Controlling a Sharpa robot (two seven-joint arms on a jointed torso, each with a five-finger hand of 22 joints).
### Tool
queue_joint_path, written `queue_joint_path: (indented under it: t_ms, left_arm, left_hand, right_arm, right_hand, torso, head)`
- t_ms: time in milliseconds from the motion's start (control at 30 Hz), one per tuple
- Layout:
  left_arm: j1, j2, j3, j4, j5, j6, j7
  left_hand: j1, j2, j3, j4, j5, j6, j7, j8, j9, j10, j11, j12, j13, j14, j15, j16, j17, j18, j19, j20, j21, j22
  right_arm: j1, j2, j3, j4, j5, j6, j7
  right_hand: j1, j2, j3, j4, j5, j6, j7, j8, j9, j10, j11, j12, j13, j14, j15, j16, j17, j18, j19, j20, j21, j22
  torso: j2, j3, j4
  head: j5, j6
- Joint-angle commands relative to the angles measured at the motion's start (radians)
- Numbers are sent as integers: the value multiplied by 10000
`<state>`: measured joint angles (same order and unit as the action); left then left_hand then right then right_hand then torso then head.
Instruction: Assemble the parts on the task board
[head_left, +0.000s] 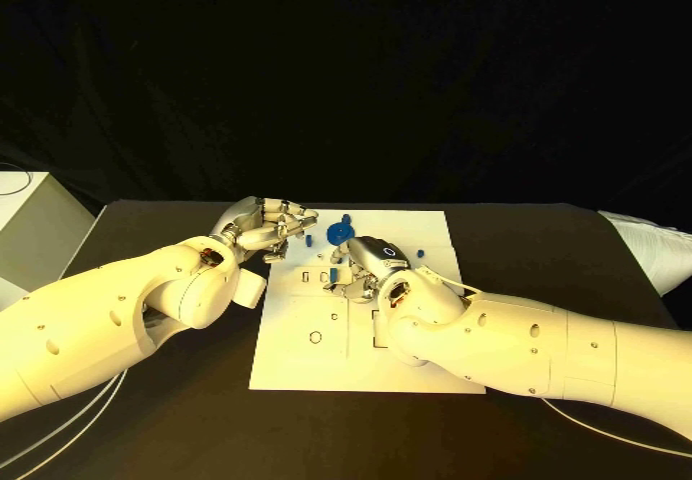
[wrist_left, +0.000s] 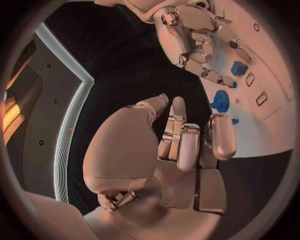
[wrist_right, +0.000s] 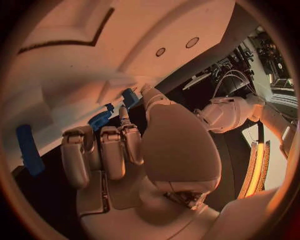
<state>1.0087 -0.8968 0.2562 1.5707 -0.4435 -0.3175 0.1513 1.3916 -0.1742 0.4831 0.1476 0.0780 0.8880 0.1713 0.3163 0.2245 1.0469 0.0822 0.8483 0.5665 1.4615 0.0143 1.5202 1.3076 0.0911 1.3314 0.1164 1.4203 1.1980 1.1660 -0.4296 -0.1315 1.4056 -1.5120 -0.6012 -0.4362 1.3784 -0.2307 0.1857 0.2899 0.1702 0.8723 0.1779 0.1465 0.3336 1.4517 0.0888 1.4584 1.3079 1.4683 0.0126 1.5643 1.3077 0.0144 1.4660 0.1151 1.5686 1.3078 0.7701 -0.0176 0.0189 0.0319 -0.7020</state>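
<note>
The white task board (head_left: 310, 360) lies flat in the middle of the black bench (head_left: 173, 420), with dark outlined slots marked across its near half. The left hand (head_left: 267, 228) hangs over the board's far left corner, fingers curled inward; in the left wrist view (wrist_left: 181, 145) those fingers lie bent side by side in front of the palm, and nothing can be seen between them, so the hand is partly open and holds nothing. The right hand (head_left: 364, 265) sits over the middle of the board, palm down, its fingers (wrist_right: 103, 152) folded close together; whether anything is caught under them cannot be told from these views. A round blue part (head_left: 336, 234) rests on the far edge of the board, between the two hands and just beside the left fingertips; the left wrist view shows it as a disc with a short stub (wrist_left: 220, 101). A small blue square part (wrist_left: 239, 68) stands in the board close to the right hand's fingers. A slim blue part (head_left: 420, 252) lies further to the right on the board. In the right wrist view a long blue part (wrist_right: 28, 147) lies at the board's edge, well apart from the fingers.
</note>
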Motion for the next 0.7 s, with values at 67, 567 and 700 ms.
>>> queue_joint_path:
  t_ms: [67, 567, 700]
  left_arm:
    - [0, 47, 4, -48, -392, 100, -112]
    - [62, 342, 13, -657, -3023, 1512, -3530]
    - [279, 552, 12, -961, -3571, 2589, -4811]
  left_hand:
    - [-140, -58, 22, 16, -2, -102, -5, 95, 22, -74, 16, 455, 249, 689, 41, 143, 1768, -149, 127, 10, 100, 135]
    - [-1170, -21, -876, 1001, 70, -212, -345, 1928, 1207, 2485, -242, 4645, 5216, 1093, -184, 506, 2632, -421, 1032, -186, 712, 1489]
    - [-1429, 51, -978, 1345, 55, -369, -364, 2149, 1390, 2480, -259, 4654, 5234, 1093, -206, 506, 2632, -430, 1060, -217, 725, 1526]
  right_arm:
    - [-19, -165, 1, 228, 69, -610, 442]
    - [807, -2085, 138, 1087, 4045, -676, 4151]
    - [1192, -2572, 166, 985, 5011, -523, 4186]
  right_hand:
    - [93, 25, -117, 4, -14, -30, 4, -33, -17, -15, 59, -43, 1488, 1025, 66, 64, 2631, -144, 1048, 52, 22, 2630]
    - [504, 301, 273, -41, 1278, 674, -210, 577, 96, 276, -134, 282, 1762, 1025, -93, 64, 2631, -144, 1048, -79, 22, 2630]
    - [470, 312, 381, -34, 1498, 664, -223, 636, 126, 297, -150, 303, 1780, 1025, -111, 64, 2631, -144, 1048, -101, 22, 2630]
  torso:
    - [-28, 11, -20]
    - [-395, 97, -132]
    - [-530, 148, -163]
  head:
    - [26, 17]
    - [192, 155]
    - [288, 91]
